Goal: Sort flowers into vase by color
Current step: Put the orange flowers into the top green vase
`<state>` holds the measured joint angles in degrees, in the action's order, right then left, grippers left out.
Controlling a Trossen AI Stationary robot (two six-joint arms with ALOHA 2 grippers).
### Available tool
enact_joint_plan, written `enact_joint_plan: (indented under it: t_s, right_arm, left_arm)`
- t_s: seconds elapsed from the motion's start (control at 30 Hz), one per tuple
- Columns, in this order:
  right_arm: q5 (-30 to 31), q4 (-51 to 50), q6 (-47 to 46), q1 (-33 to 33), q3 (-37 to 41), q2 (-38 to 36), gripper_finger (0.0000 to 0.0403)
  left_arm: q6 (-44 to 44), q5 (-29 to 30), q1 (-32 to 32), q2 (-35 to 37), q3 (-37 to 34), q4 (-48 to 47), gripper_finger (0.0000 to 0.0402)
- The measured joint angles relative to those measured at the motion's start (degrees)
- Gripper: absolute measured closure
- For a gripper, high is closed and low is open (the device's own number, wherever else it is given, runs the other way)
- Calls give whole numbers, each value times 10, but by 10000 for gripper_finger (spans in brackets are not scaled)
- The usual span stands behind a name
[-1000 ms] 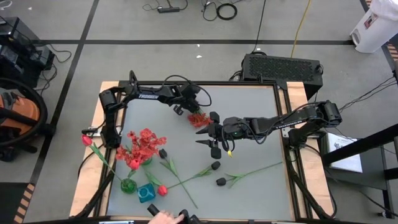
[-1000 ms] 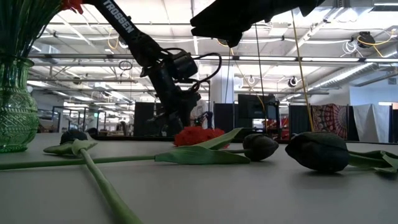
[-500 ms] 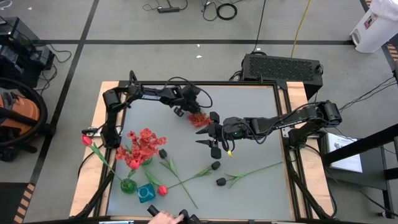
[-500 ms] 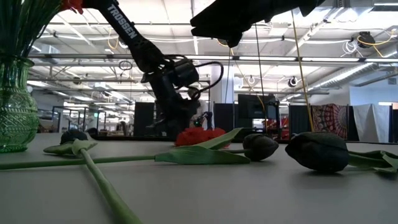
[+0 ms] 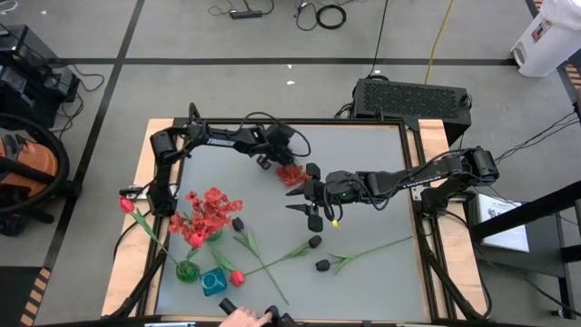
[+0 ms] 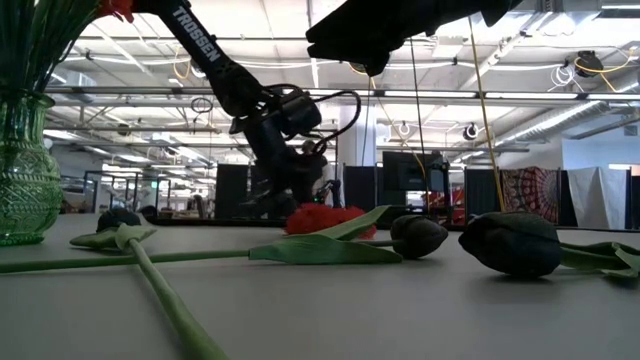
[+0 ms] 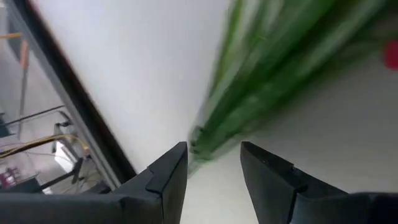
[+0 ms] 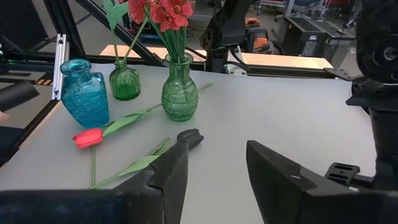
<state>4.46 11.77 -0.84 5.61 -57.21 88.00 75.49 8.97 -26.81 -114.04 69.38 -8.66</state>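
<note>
A frilly red flower (image 5: pixel 290 173) lies on the table near its middle, bloom down in the low view (image 6: pixel 322 218). Its green stems (image 7: pixel 261 81) run back to my left gripper (image 5: pixel 276 161). That gripper is open and slants down, with the cut stem end (image 7: pixel 198 148) between its fingertips (image 7: pixel 213 155). My right gripper (image 5: pixel 298 198) hangs open above the table just right of the bloom, holding nothing (image 8: pixel 214 155). A green glass vase (image 8: pixel 180 93) holds red blooms (image 5: pixel 211 213). Next to it stand a small green vase (image 8: pixel 124 81) and a blue vase (image 8: pixel 81 93). My left gripper's fingers stand on either side of the stem bundle's cut end (image 7: pixel 200 142), coming at it slanting down from the table's far left. I cannot tell whether either finger touches the stems. The flower rests on the table.
A red tulip (image 5: pixel 237 278) and black buds (image 5: pixel 314 242) (image 5: pixel 322 265) (image 5: pixel 238 223) on long green stems lie near the front. Another red tulip (image 5: pixel 127 204) leans out over the left edge. A person's hand (image 5: pixel 241 318) shows at the near edge.
</note>
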Motion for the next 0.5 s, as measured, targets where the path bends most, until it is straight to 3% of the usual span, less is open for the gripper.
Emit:
enact_joint_plan:
  t_s: [0.5]
  right_arm:
    - [0, 0, 0, 0, 0, 0, 248]
  left_arm:
    - [-2, -28, 0, 0, 0, 4, 244]
